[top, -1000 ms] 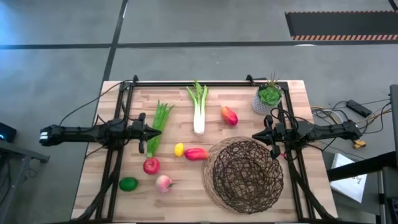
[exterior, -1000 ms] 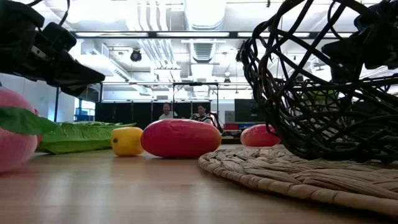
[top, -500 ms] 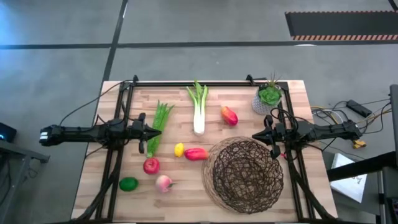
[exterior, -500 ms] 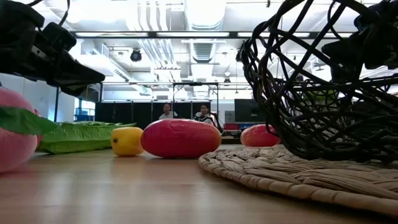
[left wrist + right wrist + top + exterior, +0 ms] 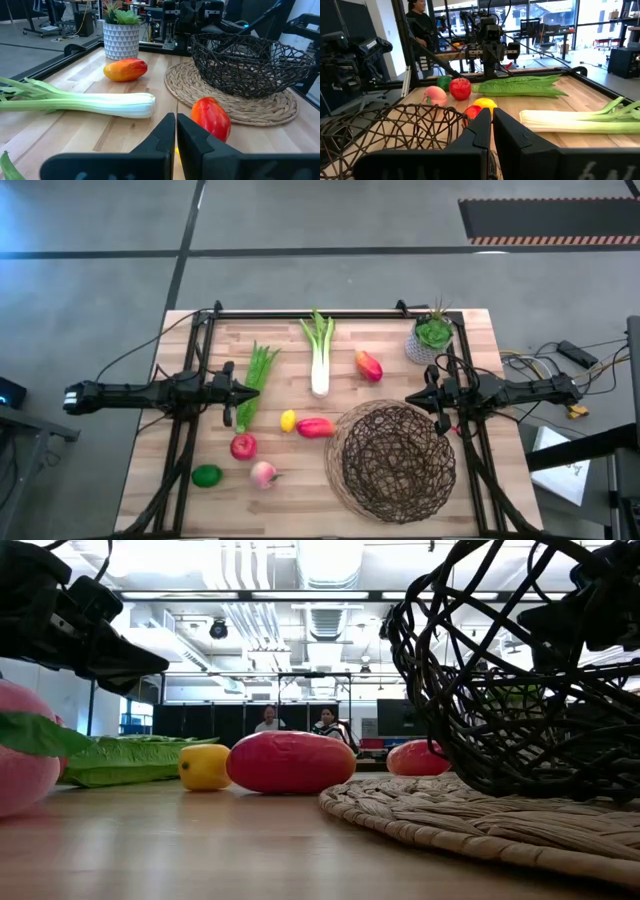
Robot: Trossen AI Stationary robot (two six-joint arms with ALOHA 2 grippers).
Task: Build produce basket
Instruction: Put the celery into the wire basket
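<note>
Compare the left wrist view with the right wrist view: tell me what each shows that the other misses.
Only the left wrist view shows the mango, the potted plant and the woven mat under the basket.

Only the right wrist view shows the apple, peach, lime, lemon, bean bundle and a person beyond the table.

Both show the basket, the pepper, the leafy green, and their own claw shut: left claw, right claw.

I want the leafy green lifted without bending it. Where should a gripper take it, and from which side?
Probably from above, on the white stalk of the leafy green, fingers closing across its width. It lies flat on the table, stalk end toward the basket side. The stalk is firm and narrow; the leaves splay thin. The left gripper hangs nearer.
</note>
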